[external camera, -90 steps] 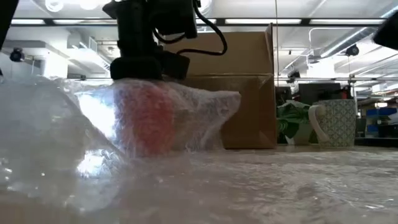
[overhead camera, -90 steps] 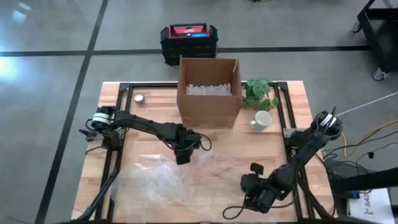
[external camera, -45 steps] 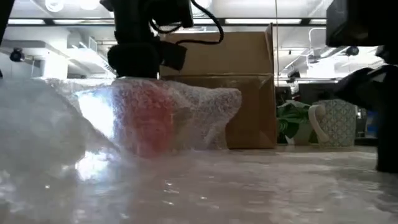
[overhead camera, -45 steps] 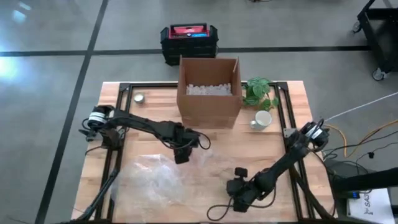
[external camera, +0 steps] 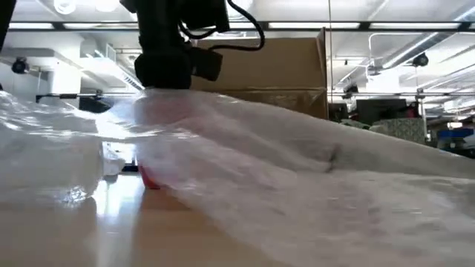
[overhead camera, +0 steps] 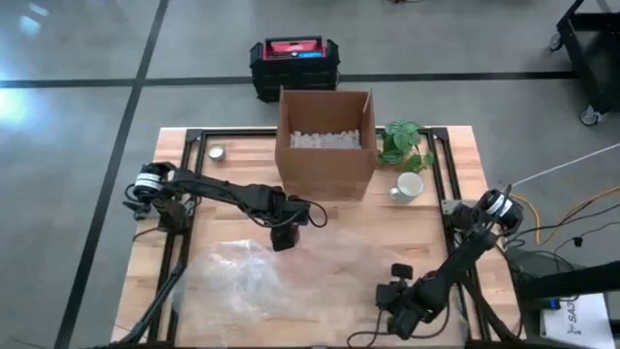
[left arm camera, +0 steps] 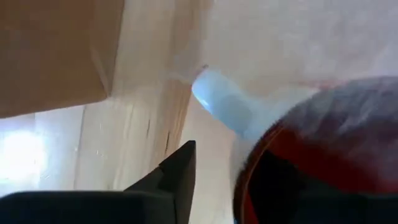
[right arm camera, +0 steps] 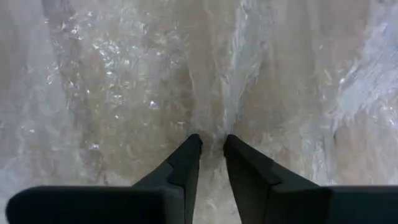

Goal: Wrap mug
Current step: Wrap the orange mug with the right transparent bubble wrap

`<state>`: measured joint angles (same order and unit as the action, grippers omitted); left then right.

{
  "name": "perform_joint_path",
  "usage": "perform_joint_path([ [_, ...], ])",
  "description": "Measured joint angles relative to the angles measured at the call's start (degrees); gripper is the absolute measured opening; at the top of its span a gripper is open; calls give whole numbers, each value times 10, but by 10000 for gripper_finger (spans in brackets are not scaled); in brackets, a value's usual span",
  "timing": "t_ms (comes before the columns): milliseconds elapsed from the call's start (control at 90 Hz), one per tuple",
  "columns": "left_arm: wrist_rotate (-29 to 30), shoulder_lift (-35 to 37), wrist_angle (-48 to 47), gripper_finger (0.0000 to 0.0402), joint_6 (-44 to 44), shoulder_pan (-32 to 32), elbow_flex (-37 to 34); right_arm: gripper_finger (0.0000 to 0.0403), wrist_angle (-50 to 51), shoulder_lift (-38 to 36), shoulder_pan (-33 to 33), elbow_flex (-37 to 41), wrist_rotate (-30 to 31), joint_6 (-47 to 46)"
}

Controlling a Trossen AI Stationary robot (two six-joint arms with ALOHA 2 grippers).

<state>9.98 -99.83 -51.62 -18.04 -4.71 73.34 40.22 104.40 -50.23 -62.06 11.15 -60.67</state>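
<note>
Right gripper [overhead camera: 400, 308], near the tabletop's front edge toward its right corner, has its fingers [right arm camera: 186, 163] pinched together on a fold of the bubble wrap [overhead camera: 291, 271], lifting the sheet so it slopes up from the wood. Left gripper [overhead camera: 282, 236] sits mid-table over the red mug [left arm camera: 311, 162], one finger [left arm camera: 177, 177] outside the rim; whether it clamps the rim cannot be told. From the right gripper, the mug lies toward the table's middle and left, beneath the sheet's far end. Raised wrap hides most of the mug in the low view
</note>
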Motion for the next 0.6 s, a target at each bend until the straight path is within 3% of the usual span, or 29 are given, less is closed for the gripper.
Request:
perform_joint_path([
  [233, -3, -2, 8, 76, 0, 6, -15, 53, -3, 0, -3, 0, 15, -3],
  [444, -22, 2, 36, 12, -2, 6, -54, 57, -18, 0, 0, 0, 56, 1],
  [600, -22, 9, 26, 7, 1, 6, -47, 67, -47, 0, 11, 0, 70, 28],
])
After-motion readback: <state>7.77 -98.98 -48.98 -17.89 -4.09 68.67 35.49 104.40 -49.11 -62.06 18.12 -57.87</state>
